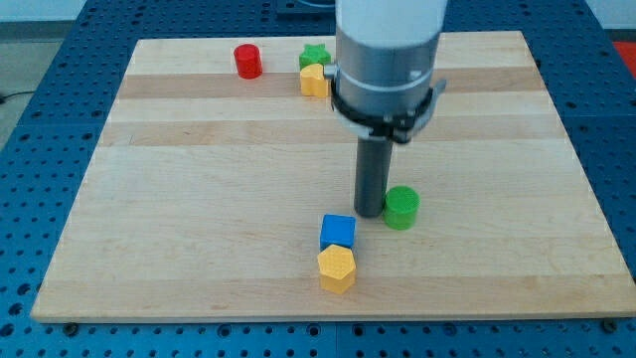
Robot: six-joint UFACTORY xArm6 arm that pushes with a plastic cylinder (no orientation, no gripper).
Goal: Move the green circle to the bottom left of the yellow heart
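Note:
The green circle (401,208) lies right of the board's middle, in the lower half. My tip (370,213) stands just at its left side, touching or nearly touching it. The yellow heart (314,81) sits near the view's top, right below a green star (314,55), far up and to the left of the green circle. The arm's body covers the area right of the heart.
A blue cube (338,232) sits directly above a yellow hexagon (337,268), touching it, just lower left of my tip. A red circle (247,61) lies at the top left. The wooden board (199,179) rests on a blue perforated table.

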